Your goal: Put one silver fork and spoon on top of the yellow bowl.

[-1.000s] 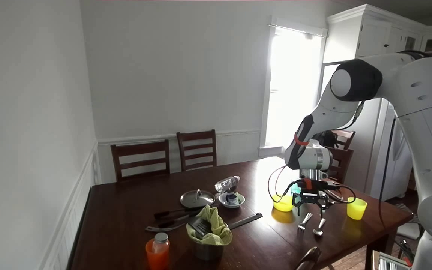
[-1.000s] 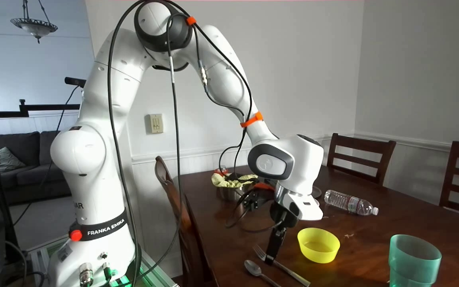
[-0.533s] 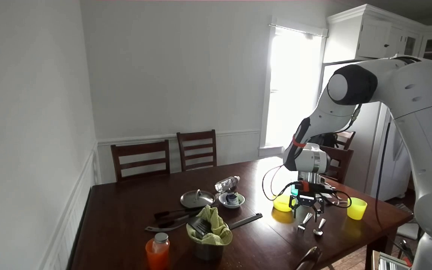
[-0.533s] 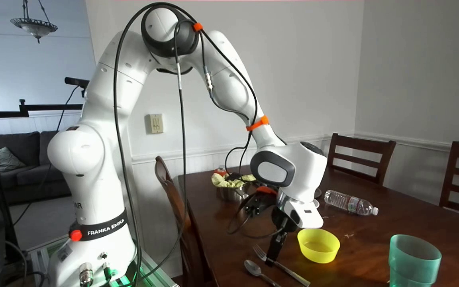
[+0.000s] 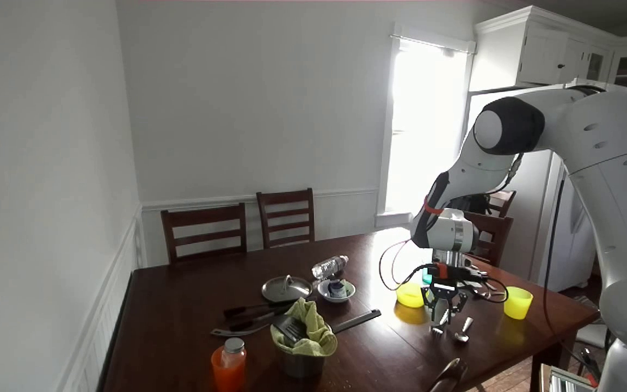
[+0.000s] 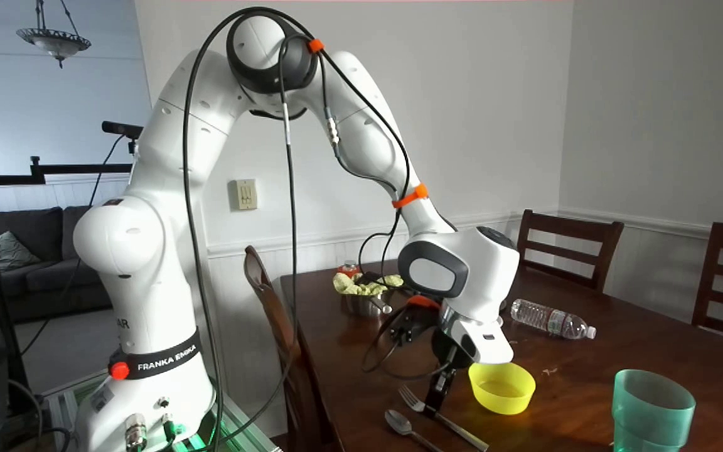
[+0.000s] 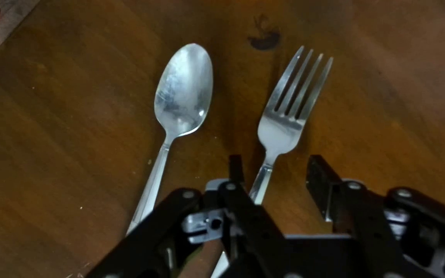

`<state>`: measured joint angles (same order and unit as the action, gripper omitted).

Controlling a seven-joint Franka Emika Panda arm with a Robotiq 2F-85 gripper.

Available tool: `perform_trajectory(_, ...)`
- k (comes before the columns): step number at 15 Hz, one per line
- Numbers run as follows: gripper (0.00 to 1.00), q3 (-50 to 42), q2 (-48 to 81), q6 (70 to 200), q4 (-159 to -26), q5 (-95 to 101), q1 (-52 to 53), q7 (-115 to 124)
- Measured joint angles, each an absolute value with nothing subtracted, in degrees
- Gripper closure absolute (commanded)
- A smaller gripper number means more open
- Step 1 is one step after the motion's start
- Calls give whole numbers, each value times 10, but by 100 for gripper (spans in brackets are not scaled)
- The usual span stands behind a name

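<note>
Wrist view: my tool [image 7: 276,168] is spread, fork [image 7: 278,135] between, spoon [image 7: 182,96] at ten o'clock. In an exterior view, yellow bowl [image 6: 502,402] at three o'clock, green cup [image 6: 653,417] past it.

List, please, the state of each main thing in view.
Black robot hand: open
Silver metal fork: lying, ungripped
Silver metal spoon: lying, ungripped
Low round yellow bowl: upright
Tapered yellow cup: upright
Translucent teal tumbler: upright
Clear plastic bottle: lying, capped
Round metal pot: uncovered
Round metal lid: off the pot
Orange cup: upright
</note>
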<state>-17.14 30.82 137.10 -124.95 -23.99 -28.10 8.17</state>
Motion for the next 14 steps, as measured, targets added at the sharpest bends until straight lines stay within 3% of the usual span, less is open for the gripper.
perform_trajectory(1,62,-171,309,1371,-1249,-240,-281,82)
perform_trajectory(2,44,-171,310,1371,-1248,-240,-282,82)
perform_trajectory(3,44,-171,311,1371,-1248,-240,-282,82)
perform_trajectory(7,17,-172,315,1371,-1245,-240,-283,82)
perform_trajectory(9,24,-172,317,1371,-1241,-240,-283,82)
perform_trajectory(11,48,-172,321,1371,-1238,-240,-283,82)
perform_trajectory(12,50,-172,323,1371,-1236,-240,-284,82)
perform_trajectory(14,64,-172,327,1371,-1233,-240,-284,82)
